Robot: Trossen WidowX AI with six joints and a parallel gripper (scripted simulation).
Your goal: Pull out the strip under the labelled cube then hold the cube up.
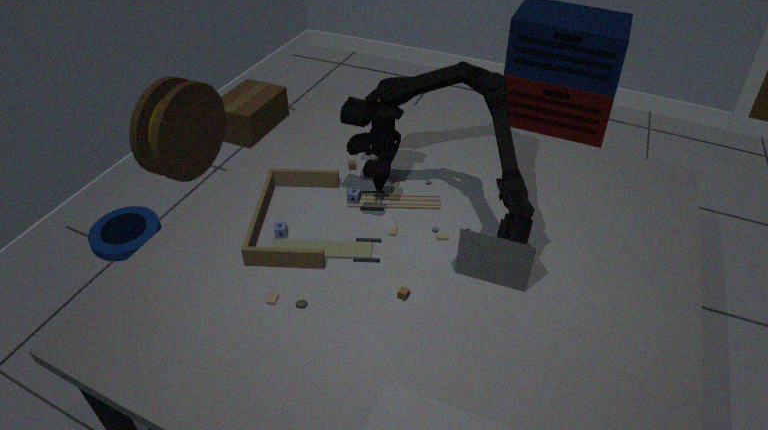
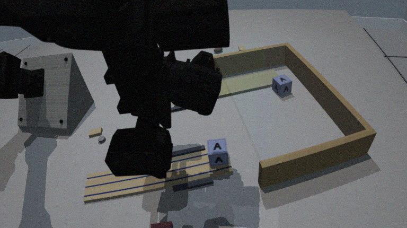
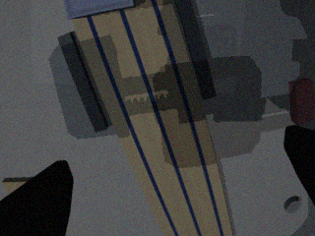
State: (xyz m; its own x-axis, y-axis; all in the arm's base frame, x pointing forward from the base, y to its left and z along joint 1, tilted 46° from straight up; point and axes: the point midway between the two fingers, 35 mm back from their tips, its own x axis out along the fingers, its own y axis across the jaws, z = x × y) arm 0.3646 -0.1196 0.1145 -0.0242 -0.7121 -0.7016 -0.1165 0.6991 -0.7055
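Observation:
A pale strip with blue lines (image 1: 419,203) (image 2: 120,185) (image 3: 152,143) lies between two dark rails. A blue cube marked A (image 1: 353,195) (image 2: 217,151) (image 3: 98,6) rests on its end nearest the wooden frame. A plain yellowish strip (image 1: 345,249) (image 2: 251,84) lies partly inside the frame. A second blue cube marked A (image 1: 280,229) (image 2: 282,85) stands inside the frame, beside that strip's inner end. My gripper (image 1: 380,188) (image 3: 179,154) is open and empty above the striped strip, its fingers spread to either side. In the exterior view the arm hides part of both strips.
A three-sided wooden frame (image 1: 259,209) (image 2: 315,160) opens toward the arm base. Dark rails (image 1: 371,208) (image 2: 193,185) (image 3: 83,81) flank the striped strip, and others (image 1: 368,239) flank the plain one. Small blocks and discs lie around. A red piece (image 2: 161,225) (image 3: 301,101) lies beside the striped strip.

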